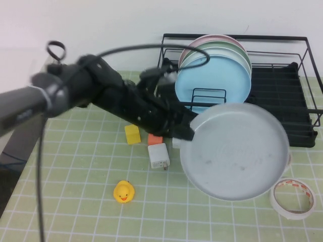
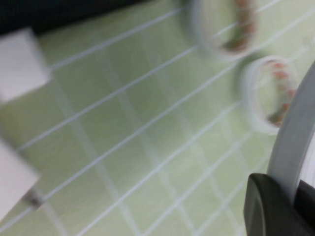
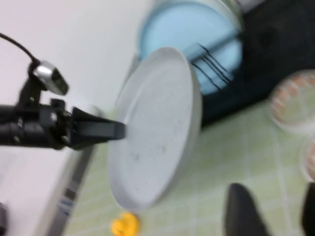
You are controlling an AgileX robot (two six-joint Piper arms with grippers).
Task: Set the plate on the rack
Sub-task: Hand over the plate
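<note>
Left claw (image 1: 187, 132) clenched on the grey plate's (image 1: 236, 151) rim, holding it tilted above the surface (image 1: 75, 201) just before the rack (image 1: 282, 91), presumably to stand it in a slot; right claw (image 3: 268, 216) apart, opening, moving in toward the plate.

A pale green counter (image 1: 75, 201) with a white grid of lines fills the foreground. Behind it rises a plain white wall (image 1: 101, 20). Light is soft and even. A dark strip shows beyond the counter's left edge.
</note>
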